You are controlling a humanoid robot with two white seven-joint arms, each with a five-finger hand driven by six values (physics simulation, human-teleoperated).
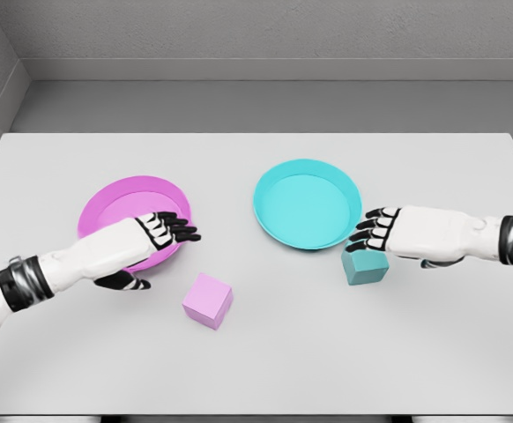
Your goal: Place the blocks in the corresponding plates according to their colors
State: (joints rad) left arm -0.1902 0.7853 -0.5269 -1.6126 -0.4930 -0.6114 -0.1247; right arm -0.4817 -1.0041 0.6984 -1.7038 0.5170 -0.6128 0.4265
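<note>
two plates are sitting side by side on the table point(468, 176), left plate point(115, 204) and right plate point(308, 204), a block lying before each: left block point(207, 300), right block point(365, 264)

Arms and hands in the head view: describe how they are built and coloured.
Both arms are white with smooth shells. The left hand and right hand have white backs and black-jointed fingers with white segments. A black band with grey rings wraps each forearm. No loose cables or markings show.

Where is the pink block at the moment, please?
In the head view, the pink block sits on the table, front and left of centre, below the pink plate and right of the left hand.
</note>
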